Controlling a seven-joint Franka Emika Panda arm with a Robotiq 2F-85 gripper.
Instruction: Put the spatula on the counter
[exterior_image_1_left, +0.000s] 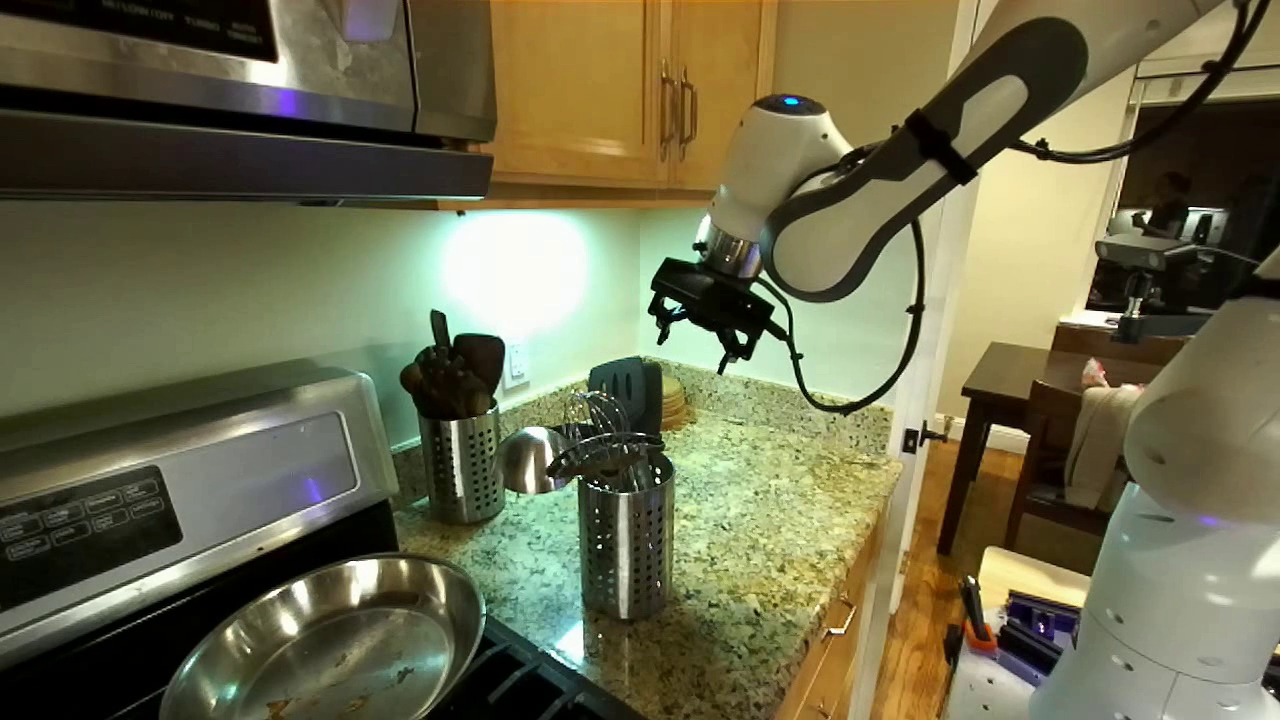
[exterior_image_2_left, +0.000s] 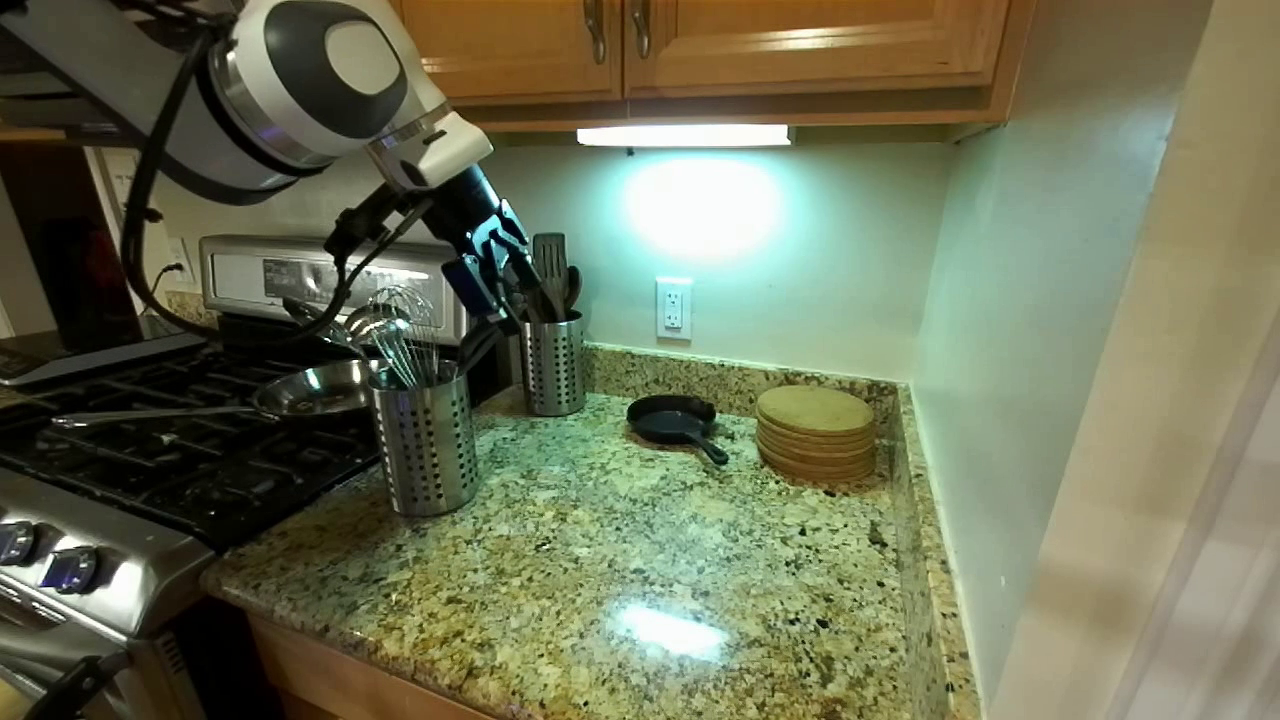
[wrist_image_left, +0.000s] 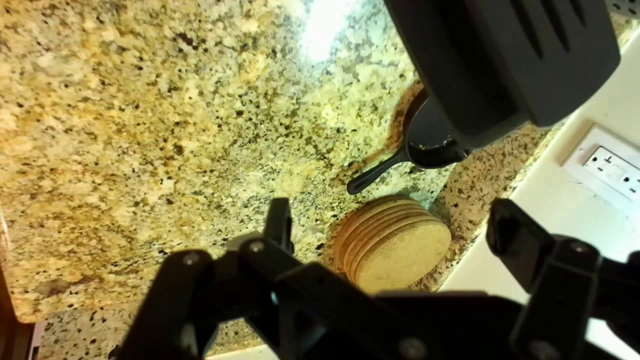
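Black, two-fingered, spread wide, the pincer hangs above the tan speckled granite tabletop; I read "TURBO" on the black panel of the stainless-steel microwave.

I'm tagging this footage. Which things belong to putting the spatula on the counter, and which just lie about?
For the job:
slotted black spatula or its solid neighbour (unclear which)
front steel holder
counter
fingers

Just lying about:
small skillet
tan discs
steel pan
rear holder
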